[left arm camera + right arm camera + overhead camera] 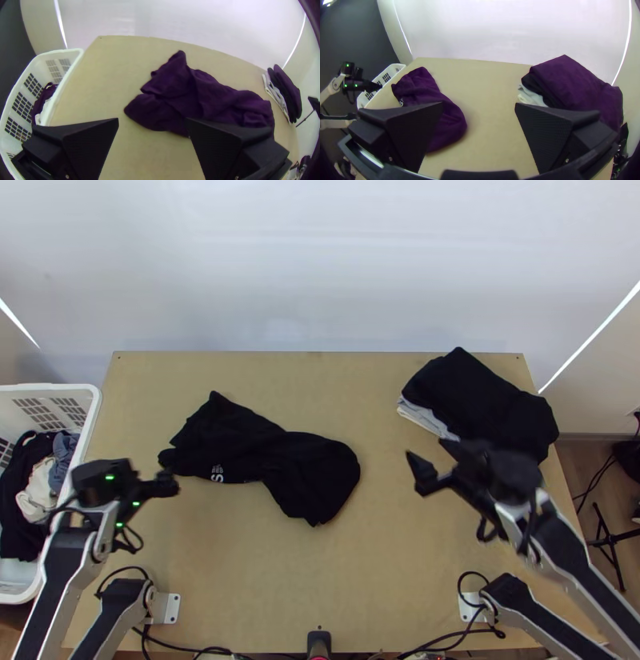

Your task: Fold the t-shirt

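Ok so your black t-shirt point(308, 460) is lying bunched on the light wooden table point(368, 564), approx left of centre in the top view. It runs diagonally, from a peak at the upper left of the cloth down to a rounded lump at its lower right, w/ some white print showing along the lower edge (sideways, fwiw).

Your left gripper point(170, 484) is at the left of the frame, near the shirt's lower left end but apart from it. Its wrist cam shows the fingers spread wide w/ a big gap.

Your right gripper point(426, 449) is right of centre, between the shirt and the stack of folded clothes point(480, 388), closer to the stack. Same deal per its own cam: fingers well apart, i.e. open.

That stack sits at the table's upper right, black cloth on top w/ lighter layers poking out at its left side. Far left you've got the white laundry basket point(90, 420) beside the table, w/ black, cream and blue-grey clothes point(40, 488) in it.
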Robot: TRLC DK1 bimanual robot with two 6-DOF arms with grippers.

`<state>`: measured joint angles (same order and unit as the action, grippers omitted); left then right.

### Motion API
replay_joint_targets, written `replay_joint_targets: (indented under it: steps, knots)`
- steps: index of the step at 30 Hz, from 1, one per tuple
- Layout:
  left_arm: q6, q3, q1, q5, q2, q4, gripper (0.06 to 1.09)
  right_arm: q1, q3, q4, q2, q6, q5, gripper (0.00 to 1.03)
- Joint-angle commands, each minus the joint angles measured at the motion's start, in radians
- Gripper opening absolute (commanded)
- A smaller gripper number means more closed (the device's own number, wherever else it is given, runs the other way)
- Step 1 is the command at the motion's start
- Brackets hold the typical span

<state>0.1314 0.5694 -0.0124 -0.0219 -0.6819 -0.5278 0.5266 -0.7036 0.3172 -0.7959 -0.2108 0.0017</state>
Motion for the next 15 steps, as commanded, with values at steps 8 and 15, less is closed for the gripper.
replay_joint_targets:
  steps: [8,15]
  knots:
    - [-0.018,-0.034,0.244,-0.009,-0.312,0.244,1.04,0.082,-0.318,0.263,-0.47,-0.311,-0.108,0.99]
    - [-0.082,0.023,0.19,-0.006,-0.492,0.41,1.04,0.058,-0.359,0.227,-0.479,-0.309,-0.123,0.99]
